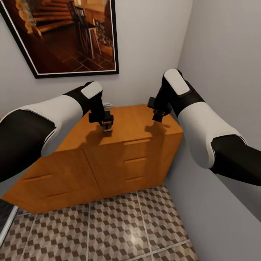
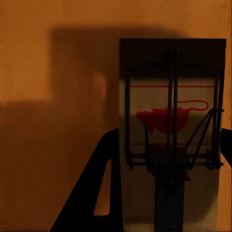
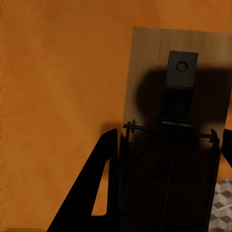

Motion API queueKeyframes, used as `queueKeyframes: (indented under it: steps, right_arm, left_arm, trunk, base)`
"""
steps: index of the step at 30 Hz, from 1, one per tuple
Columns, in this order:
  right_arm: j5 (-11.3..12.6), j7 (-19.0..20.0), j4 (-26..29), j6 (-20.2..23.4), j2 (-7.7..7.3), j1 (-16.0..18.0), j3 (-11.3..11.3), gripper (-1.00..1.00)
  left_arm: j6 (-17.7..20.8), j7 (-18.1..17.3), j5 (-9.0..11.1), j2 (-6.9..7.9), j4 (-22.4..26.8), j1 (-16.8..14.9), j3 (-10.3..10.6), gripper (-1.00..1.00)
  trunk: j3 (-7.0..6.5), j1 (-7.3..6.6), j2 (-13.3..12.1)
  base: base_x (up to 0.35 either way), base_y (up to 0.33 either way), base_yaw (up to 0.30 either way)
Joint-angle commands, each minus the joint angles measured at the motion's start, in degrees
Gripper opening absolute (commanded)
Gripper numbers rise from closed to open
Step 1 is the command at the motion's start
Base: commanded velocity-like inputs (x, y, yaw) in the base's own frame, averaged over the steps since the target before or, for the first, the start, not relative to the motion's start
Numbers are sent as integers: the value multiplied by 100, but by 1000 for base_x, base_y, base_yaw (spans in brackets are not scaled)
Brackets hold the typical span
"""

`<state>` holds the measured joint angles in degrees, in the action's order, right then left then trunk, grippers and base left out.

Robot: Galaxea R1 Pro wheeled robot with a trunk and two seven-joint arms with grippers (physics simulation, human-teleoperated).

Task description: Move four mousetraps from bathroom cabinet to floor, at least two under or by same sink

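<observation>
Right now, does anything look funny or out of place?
Not really. Each gripper, left and right, holds a mousetrap over the cabinet. Nothing looks spilled or broken. The only oddity is the view's tilt.

Each arm is formed of glossy white and black rounded segments, terminated by a black gripper with triangular-cutout fingers (image 2: pixel 99 188).

Smooth wooden cabinet (image 1: pixel 145 123); pale wooden mousetrap (image 2: pixel 171 121) (dark wire parts).
</observation>
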<state>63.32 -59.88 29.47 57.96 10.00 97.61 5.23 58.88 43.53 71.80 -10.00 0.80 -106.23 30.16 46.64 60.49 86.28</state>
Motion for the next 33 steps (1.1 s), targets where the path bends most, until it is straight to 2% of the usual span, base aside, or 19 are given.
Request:
queueKeyframes:
  steps: [1, 3, 11, 33]
  right_arm:
    - [50, 13, -41, 7, 0, 4, 20, -100]
    - [49, 34, -57, 3, 0, 4, 59, -100]
    - [57, 55, -79, -174, 0, 4, 178, -100]
    - [57, 47, -328, -209, 0, 4, 180, -100]
  left_arm:
    - [19, 48, 53, 0, 13, -3, 26, -100]
    - [19, 44, 53, 0, 15, -3, 30, -100]
    - [-48, -73, 55, 0, -1, -3, 25, -100]
    - [-96, -137, 45, 0, -34, -3, 26, -100]
  trunk:
    - [-13, -23, -40]
    - [-49, -67, -120]
    - [-49, -67, -120]
    - [-49, -67, -120]
  base:
    - [0, 0, 0]
    - [0, 0, 0]
    - [-78, 0, 0]
    - [-327, 0, 0]
